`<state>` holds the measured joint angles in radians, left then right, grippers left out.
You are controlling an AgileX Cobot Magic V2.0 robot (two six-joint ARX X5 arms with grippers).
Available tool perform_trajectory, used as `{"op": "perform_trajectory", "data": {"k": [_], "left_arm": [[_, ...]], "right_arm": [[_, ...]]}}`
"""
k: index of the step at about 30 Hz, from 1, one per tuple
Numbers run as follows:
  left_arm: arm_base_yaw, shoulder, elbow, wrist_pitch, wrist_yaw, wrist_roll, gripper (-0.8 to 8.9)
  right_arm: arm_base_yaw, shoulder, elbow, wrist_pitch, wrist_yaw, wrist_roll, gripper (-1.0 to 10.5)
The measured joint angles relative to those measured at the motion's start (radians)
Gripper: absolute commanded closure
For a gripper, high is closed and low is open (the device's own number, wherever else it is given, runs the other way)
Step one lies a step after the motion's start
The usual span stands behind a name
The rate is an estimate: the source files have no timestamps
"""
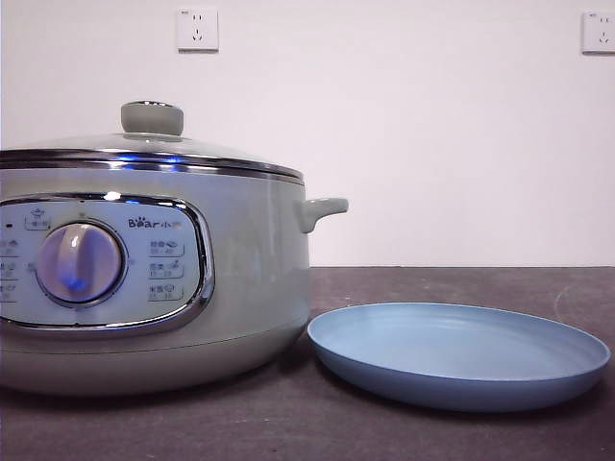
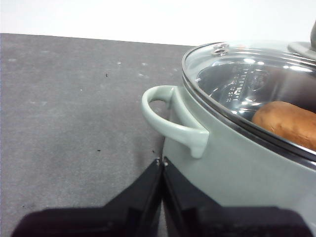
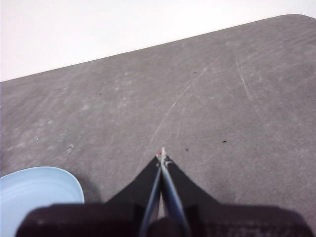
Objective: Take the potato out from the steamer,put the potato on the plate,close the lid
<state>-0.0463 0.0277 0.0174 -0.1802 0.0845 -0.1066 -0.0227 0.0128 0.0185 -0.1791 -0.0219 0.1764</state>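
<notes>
The pale grey-green steamer stands at the left in the front view, with the glass lid closed on it. In the left wrist view the orange-brown potato shows through the lid, inside the steamer. The light blue plate lies empty to the right of the steamer. My left gripper is shut and empty, low beside the steamer's side handle. My right gripper is shut and empty above bare table, with the plate's edge beside it. Neither arm shows in the front view.
The dark grey tabletop runs back to a white wall with two sockets. The steamer's other handle sticks out toward the plate.
</notes>
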Motion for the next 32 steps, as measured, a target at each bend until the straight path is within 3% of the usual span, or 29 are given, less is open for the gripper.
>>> {"op": "perform_trajectory", "data": {"k": [9, 12, 16, 20, 26, 32], "left_arm": [[0.000, 0.000, 0.000, 0.004, 0.000, 0.000, 8.17], [0.000, 0.000, 0.000, 0.040, 0.006, -0.007, 8.17], [0.000, 0.000, 0.000, 0.048, 0.028, -0.061, 8.19], [0.000, 0.000, 0.000, 0.048, 0.066, -0.141, 8.19], [-0.011, 0.000, 0.034, 0.003, 0.121, -0.237, 8.19], [-0.026, 0.013, 0.171, -0.034, 0.121, -0.261, 8.19]], "right_arm": [[0.000, 0.000, 0.000, 0.002, -0.001, 0.004, 9.5], [0.000, 0.000, 0.000, 0.002, -0.004, 0.045, 9.5], [0.000, 0.000, 0.000, 0.003, -0.005, 0.135, 9.5], [0.000, 0.000, 0.000, 0.011, -0.063, 0.207, 9.6], [0.000, 0.051, 0.065, 0.005, -0.109, 0.233, 9.6], [0.000, 0.194, 0.241, 0.013, -0.132, 0.235, 9.6]]}}
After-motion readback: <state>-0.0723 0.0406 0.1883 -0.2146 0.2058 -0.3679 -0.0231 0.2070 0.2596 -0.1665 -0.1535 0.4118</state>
